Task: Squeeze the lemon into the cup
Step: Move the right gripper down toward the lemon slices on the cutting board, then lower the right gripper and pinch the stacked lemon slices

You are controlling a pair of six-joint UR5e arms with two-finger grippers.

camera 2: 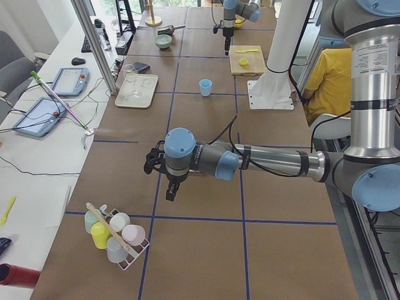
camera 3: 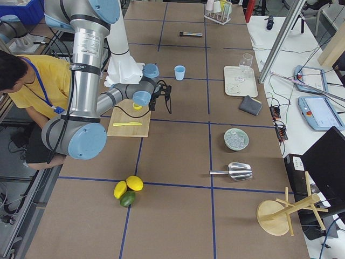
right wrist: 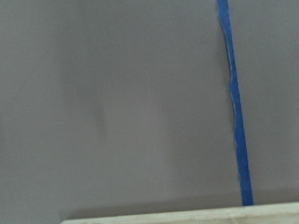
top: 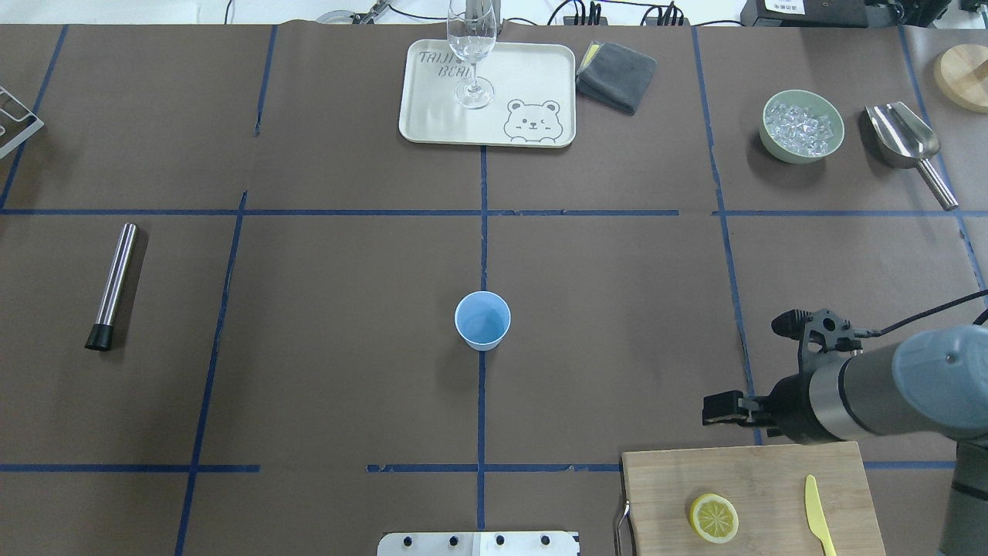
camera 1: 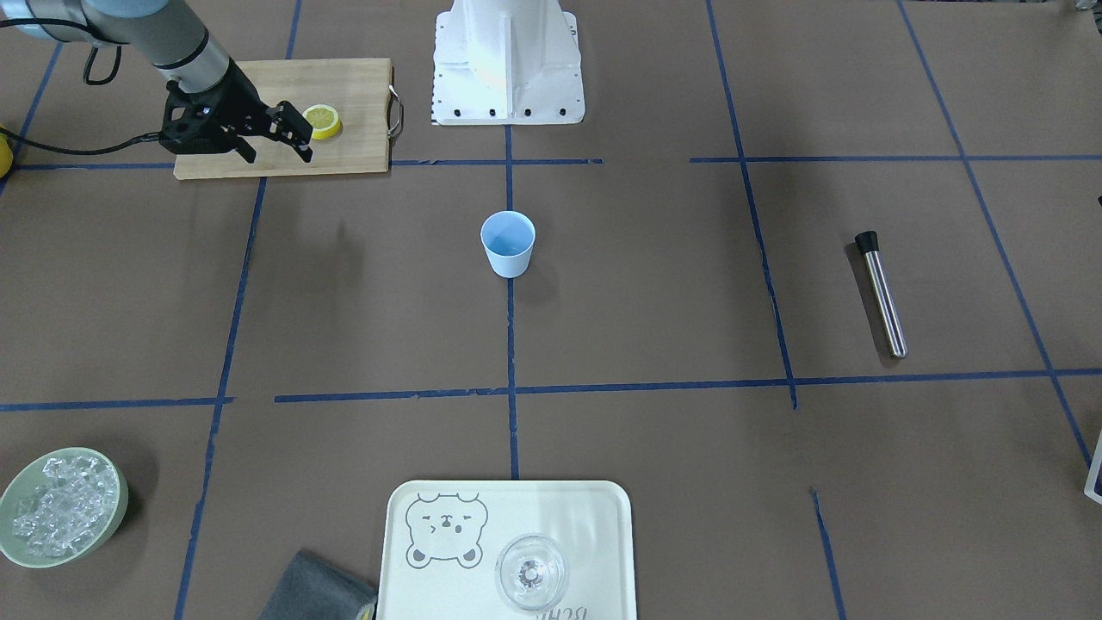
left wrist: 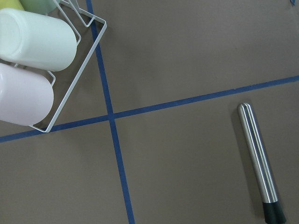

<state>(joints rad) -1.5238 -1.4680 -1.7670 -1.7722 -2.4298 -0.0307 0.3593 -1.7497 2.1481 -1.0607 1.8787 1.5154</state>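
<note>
Found the right claw (camera 1: 280, 157) spread open, empty, upper left in the front view, near the lemon (camera 1: 323, 121) on the cutting board (camera 1: 362, 103). Saw the cup (camera 1: 508, 244) at the centre of the table (camera 1: 689, 301), well apart. Caught the yellow knife (top: 817, 510) only from overhead. Could not tell the state of the left claw (camera 2: 172, 187). Read tray (top: 440, 116) lettering partly: "BEA".

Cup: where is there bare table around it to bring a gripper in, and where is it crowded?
Bare table rings the cup on every side, out to the tray, the metal rod and the robot base. Crowded: the cutting board, with lemon slice, knife and the right gripper close by.
</note>
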